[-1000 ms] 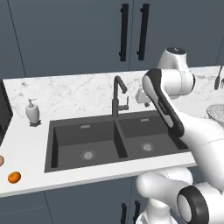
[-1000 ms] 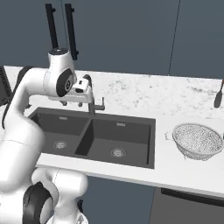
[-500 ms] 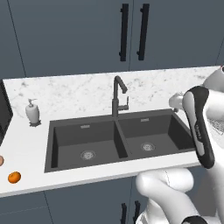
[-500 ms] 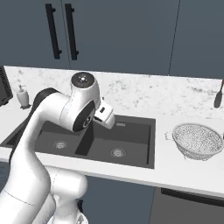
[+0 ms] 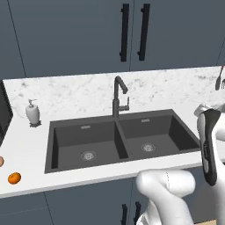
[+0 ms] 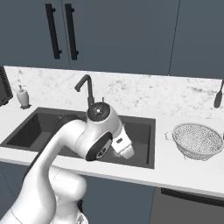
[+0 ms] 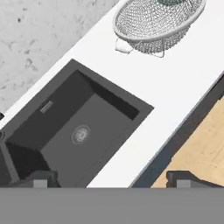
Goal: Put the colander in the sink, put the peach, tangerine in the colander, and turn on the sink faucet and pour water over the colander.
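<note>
Gripper (image 7: 109, 179): fingers spread wide, holding nothing, above the sink's right basin.
Colander (image 6: 197, 141): on the counter (image 6: 175, 173) right of the sink (image 5: 118, 140).
Left base view: tangerine (image 5: 14, 178) and peach (image 5: 1, 161) at counter's far left.
Faucet (image 5: 117, 94): upright behind the basins.

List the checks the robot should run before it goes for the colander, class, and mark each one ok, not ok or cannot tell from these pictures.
1. Jaws open and holding nothing: ok; the gripper fingertips stand wide apart in the hand view.
2. Colander upright on the counter right of the sink: ok.
3. Colander holds no fruit: ok.
4. Sink basins free to receive it: ok.
5. Gripper over the colander: not ok; it sits off to one side in the hand view.
6. Tangerine on the counter left of the sink: ok. Peach: cannot tell, cut by the frame edge.
</note>
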You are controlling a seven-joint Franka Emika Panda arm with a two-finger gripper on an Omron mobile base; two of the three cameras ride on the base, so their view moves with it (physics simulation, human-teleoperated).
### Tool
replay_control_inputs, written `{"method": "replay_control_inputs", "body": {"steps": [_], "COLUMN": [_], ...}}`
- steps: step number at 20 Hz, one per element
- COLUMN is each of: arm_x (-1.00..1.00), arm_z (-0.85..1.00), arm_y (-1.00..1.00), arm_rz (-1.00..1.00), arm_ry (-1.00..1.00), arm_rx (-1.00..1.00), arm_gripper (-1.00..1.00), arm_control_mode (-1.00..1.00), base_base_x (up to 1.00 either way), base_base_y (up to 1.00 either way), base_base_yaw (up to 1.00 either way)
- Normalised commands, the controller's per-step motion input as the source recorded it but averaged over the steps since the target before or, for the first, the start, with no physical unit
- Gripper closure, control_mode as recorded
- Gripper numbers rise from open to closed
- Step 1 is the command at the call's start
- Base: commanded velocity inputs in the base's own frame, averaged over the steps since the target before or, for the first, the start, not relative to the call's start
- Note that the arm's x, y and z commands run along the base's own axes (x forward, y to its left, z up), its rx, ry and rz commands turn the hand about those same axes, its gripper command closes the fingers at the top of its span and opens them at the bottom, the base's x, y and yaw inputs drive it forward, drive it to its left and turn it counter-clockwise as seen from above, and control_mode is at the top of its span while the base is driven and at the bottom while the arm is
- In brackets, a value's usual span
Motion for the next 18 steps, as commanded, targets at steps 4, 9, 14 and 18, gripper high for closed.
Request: {"method": "replay_control_inputs", "body": {"steps": [4, 9, 14, 18], "arm_x": [0.0, 0.03, 0.15, 0.39], "arm_z": [-0.38, -0.26, -0.14, 0.0], "arm_y": [-0.97, -0.9, -0.86, -0.61], "arm_rz": [-0.46, -0.31, -0.15, -0.04], "arm_ry": [0.02, 0.0, 0.0, 0.0], "arm_rx": [0.12, 0.13, 0.16, 0.15], "arm_gripper": [-1.0, -1.0, -1.0, -1.0], "arm_control_mode": [-1.0, -1.0, -1.0, -1.0], "base_base_x": [0.0, 0.0, 0.0, 0.0], "base_base_y": [0.0, 0.0, 0.0, 0.0], "base_base_yaw": [0.0, 0.0, 0.0, 0.0]}}
